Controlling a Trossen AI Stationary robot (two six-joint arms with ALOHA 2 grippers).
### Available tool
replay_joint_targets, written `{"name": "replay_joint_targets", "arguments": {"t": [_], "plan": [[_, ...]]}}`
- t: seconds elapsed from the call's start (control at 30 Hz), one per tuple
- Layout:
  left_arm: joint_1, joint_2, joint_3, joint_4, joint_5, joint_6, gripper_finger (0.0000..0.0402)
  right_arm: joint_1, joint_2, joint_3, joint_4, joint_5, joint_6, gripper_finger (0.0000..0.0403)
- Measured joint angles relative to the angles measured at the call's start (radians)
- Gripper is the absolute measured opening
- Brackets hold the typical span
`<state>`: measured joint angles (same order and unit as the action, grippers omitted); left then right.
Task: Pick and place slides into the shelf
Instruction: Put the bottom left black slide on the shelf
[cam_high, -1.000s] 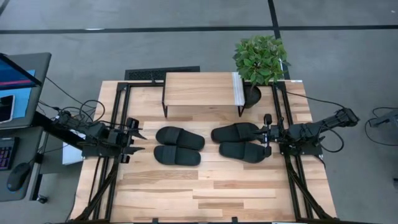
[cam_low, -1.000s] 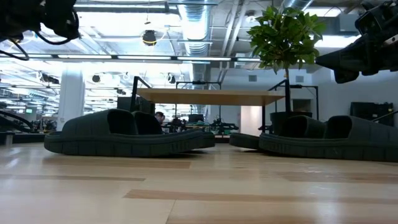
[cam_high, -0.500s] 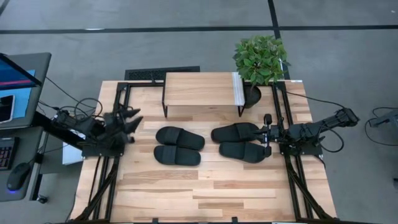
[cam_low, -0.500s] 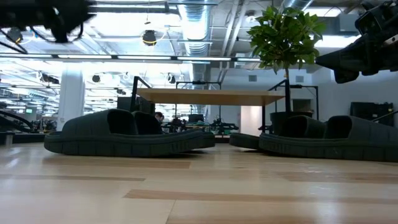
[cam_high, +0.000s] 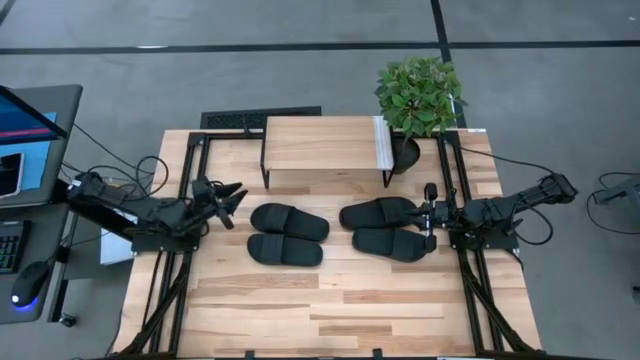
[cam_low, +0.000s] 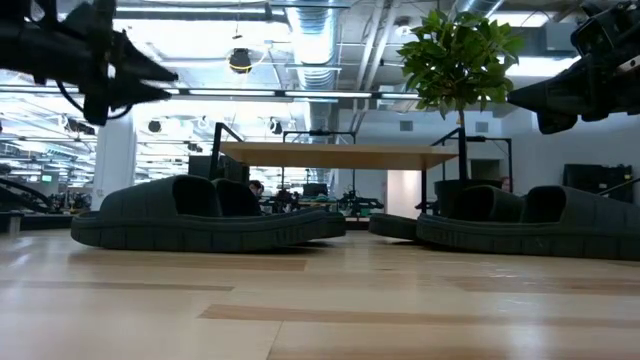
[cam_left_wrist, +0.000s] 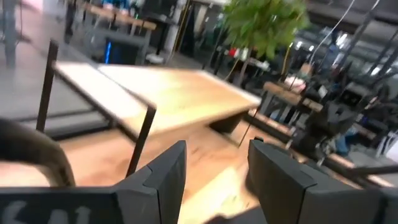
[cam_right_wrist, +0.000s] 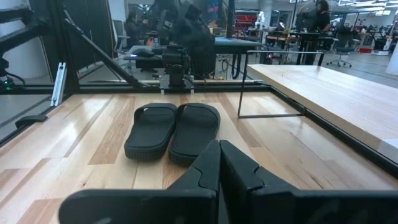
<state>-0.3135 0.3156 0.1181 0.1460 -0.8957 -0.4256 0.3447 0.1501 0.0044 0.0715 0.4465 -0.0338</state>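
Note:
Four black slides lie soles down on the plank table in two pairs. The left pair (cam_high: 288, 235) lies below the shelf's left half, the right pair (cam_high: 386, 228) below its right half. The light-wood shelf (cam_high: 322, 143) stands on thin black legs at the table's far side. My left gripper (cam_high: 234, 195) is open and hangs above the table, just left of the left pair, pointing toward the shelf. It shows raised in the low view (cam_low: 150, 75). My right gripper (cam_high: 430, 215) is shut and hovers over the right end of the right pair (cam_right_wrist: 174, 130), apart from it (cam_low: 530, 100).
A potted plant (cam_high: 418, 95) stands at the shelf's right end. Black frame rails (cam_high: 185, 200) run along both sides of the table. The near half of the plank table (cam_high: 330, 310) holds nothing. A desk with a screen (cam_high: 30, 130) stands beyond the left edge.
My left gripper has swung toward the far edge and a little toward the table's right. It has turned so that its fingers now point toward the shelf. The slides and my right arm have kept still.

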Motion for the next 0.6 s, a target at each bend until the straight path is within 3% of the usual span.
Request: {"name": "replay_joint_targets", "arguments": {"t": [0.43, 0.6], "plan": [[0.122, 0.110, 0.002, -0.194, 0.444, -0.157, 0.0160, 0.000, 0.000, 0.000, 0.000, 0.000, 0.000, 0.0000], [0.124, 0.152, 0.002, -0.198, 0.586, -0.163, 0.0160, 0.000, 0.000, 0.000, 0.000, 0.000, 0.000, 0.0000]]}}
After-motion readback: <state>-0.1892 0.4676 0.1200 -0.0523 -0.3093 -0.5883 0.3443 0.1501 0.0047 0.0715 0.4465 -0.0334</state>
